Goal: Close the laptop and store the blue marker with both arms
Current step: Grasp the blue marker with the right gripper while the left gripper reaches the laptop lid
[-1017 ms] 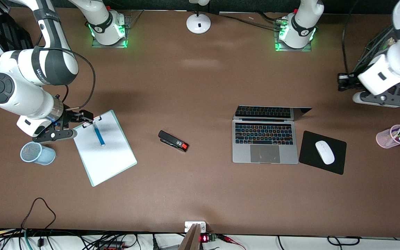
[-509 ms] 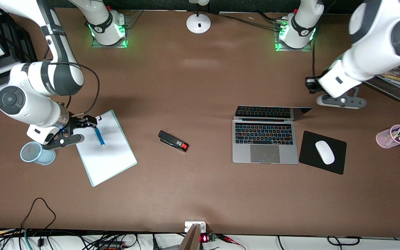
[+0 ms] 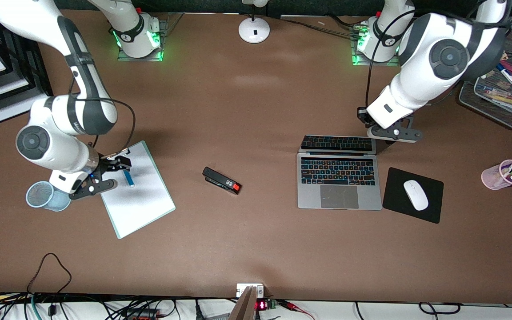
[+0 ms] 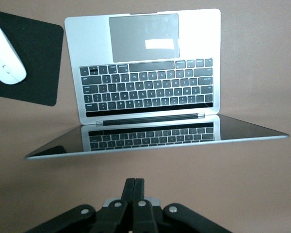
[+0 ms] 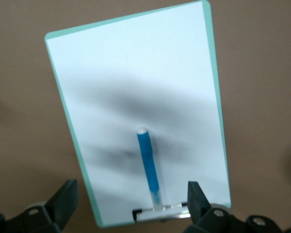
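- We are lining up both arms for their first contacts; neither task thing is in a grip yet, as we judge it.
- The laptop (image 3: 339, 181) is sitting open on the table just beside the black mouse pad (image 3: 412, 194), its screen raised toward the robots' bases.
- We are holding the left gripper (image 3: 394, 133) over the table next to the screen's top edge; in the left wrist view its fingers (image 4: 134, 194) are pressed together with nothing between them.
- The blue marker (image 5: 148, 165) is lying on the white clipboard (image 3: 134, 189) near the clip, toward the right arm's end of the table, with the blue mesh cup (image 3: 47, 196) just beside the clipboard.
- We are hovering the right gripper (image 5: 131, 204) over the marker's clip end, its fingers spread wide on either side and holding nothing.
- Next, by our reckoning, the left gripper needs to press on the back of the screen and fold it down onto the keys.
- The right gripper needs to drop until the marker lies between its fingers, then pinch; the marker is thin, so centring matters.
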Controlling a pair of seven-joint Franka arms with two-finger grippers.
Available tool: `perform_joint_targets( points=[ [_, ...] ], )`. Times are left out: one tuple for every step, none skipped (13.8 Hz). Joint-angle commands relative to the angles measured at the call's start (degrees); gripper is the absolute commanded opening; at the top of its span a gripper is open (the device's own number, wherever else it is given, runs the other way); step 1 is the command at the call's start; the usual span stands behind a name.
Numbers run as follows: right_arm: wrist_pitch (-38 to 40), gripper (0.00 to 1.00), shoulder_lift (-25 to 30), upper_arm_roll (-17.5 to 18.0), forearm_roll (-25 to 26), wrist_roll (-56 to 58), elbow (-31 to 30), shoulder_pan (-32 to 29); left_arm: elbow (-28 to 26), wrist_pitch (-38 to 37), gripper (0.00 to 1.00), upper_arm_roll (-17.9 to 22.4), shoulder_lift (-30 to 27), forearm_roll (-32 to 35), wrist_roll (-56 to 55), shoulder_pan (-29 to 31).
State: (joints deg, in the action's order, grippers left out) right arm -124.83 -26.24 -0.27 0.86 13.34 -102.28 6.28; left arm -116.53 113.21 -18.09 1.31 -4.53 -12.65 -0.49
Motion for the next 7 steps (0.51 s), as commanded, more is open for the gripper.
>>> perform_joint_targets(
  points=[
    [-3.12, 1.0, -2.14, 0.09, 0.02, 2.91, 0.15, -0.13, -5.1, 6.13, 0.0, -1.41, -2.01, -0.66, -0.45, 0.4],
    [-4.09, 0.96, -2.93, 0.09, 0.02, 4.83, 0.15, -0.13, -6.51, 8.58, 0.0, -1.59, -2.01, -0.66, -0.62, 0.4],
    [-5.41, 0.93, -3.63, 0.09, 0.02, 7.03, 0.15, -0.22, -7.48, 9.91, 0.0, -1.94, -2.01, -0.66, -1.23, 0.31],
    [-6.2, 0.91, -4.42, 0.09, 0.02, 8.44, 0.15, -0.39, -8.18, 10.36, 0.0, -2.99, -2.01, -0.66, -1.85, 0.4],
    [-6.99, 0.9, -5.04, 0.01, 0.02, 9.67, 0.15, -0.57, -8.36, 10.45, 0.0, -3.61, -2.01, -0.66, -2.64, 0.4],
    [-7.26, 0.87, -5.57, 0.09, 0.02, 10.91, 0.15, -0.74, -8.97, 11.06, 0.0, -3.96, -2.01, -0.66, -3.43, 0.4],
    [-7.35, 0.82, -6.01, 0.09, 0.02, 12.66, 0.15, -0.75, -10.02, 12.81, 0.0, -4.05, -1.92, -0.57, -3.53, 0.4]
  ],
)
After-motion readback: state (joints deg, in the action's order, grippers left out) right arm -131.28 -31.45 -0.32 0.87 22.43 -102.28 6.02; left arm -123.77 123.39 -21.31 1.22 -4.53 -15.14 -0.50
